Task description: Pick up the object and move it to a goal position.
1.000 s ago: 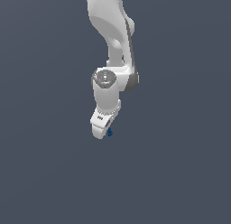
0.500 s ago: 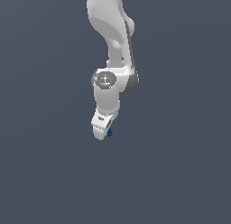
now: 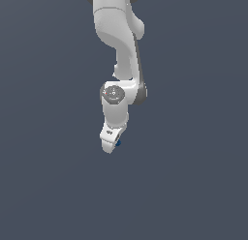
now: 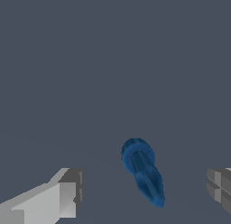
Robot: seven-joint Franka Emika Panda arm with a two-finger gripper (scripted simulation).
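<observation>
The white arm (image 3: 118, 36) comes down from the top of the exterior view, bends at a round grey-capped joint (image 3: 114, 94), and ends in the gripper (image 3: 110, 146), which points downward and tilts slightly toward the exterior view's left. In the wrist view the two fingers stand well apart: one light grey finger (image 4: 63, 193) at one side of the picture, the other finger (image 4: 219, 186) at the opposite edge, partly cut off. The jaws are spread wide, with open space between the pads and nothing clamped
</observation>
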